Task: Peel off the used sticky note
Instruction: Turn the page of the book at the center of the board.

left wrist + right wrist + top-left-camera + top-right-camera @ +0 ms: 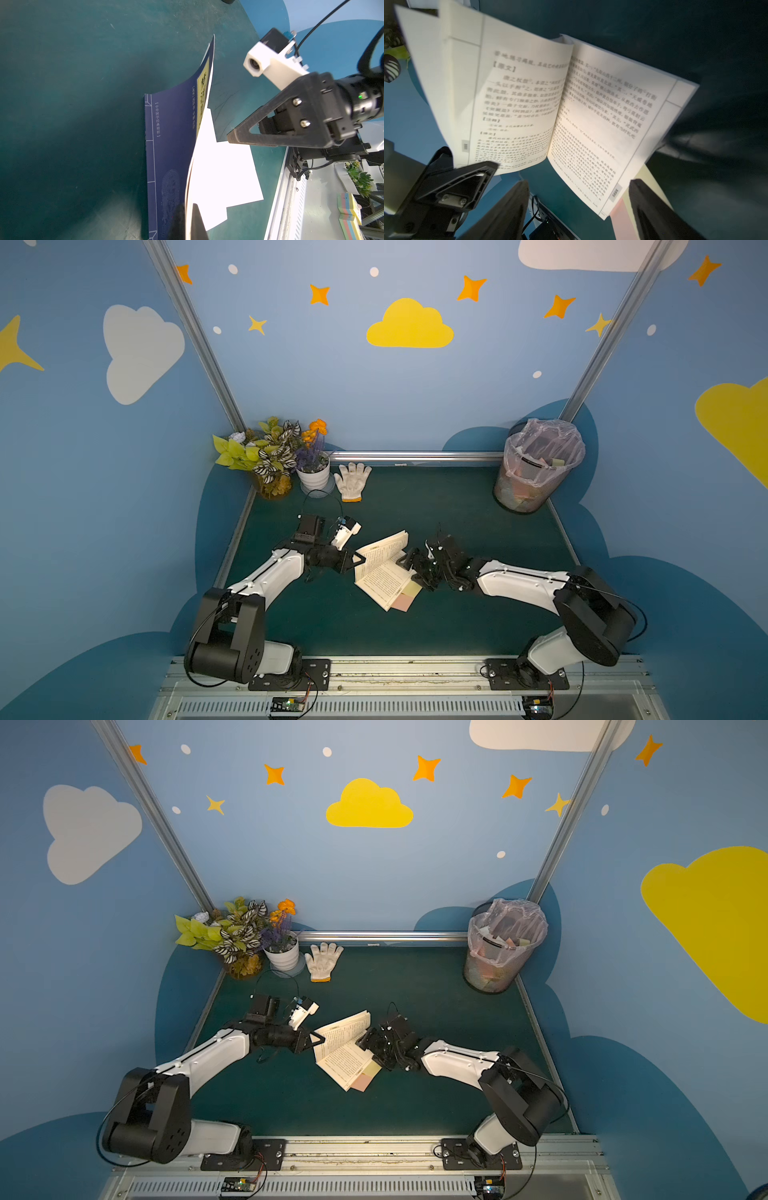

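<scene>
Left claw (358,561) is pinched tight on the book's (380,576) left pages, likely holding it open for access; right claw (579,182) gapes wide and empty just over the sticky note (410,588), yellow beside pink, poking out at the book's 5 o'clock corner on the desk (457,614)
</scene>
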Controlling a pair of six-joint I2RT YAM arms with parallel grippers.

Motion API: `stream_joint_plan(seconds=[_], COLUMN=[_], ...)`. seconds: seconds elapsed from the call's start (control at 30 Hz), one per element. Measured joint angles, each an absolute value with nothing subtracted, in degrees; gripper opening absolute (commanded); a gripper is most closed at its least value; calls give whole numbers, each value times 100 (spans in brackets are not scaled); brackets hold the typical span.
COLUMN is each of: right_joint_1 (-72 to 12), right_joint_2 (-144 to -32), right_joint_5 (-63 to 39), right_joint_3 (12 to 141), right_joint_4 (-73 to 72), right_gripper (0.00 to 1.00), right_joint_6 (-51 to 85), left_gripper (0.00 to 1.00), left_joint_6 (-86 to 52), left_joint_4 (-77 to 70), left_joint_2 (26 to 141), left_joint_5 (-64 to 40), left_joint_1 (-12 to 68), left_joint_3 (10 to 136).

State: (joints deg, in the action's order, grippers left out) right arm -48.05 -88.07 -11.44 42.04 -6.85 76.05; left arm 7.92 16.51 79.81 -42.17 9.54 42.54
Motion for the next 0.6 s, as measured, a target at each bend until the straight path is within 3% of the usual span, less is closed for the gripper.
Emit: stream_joint_plan(seconds=[0.6], right_joint_1=[-4978], right_joint_2=[-9347], right_joint_5=[-1111], right_joint_3=[3959], right_joint_4=[-1715], right_gripper=[81], right_joint_6=[8125], left_gripper=[3], left_joint_6=[792], left_joint_4=[1658], left_joint_2=[7983], left_joint_5=[-4219], left_joint_1=[954], left_joint_3=[4254])
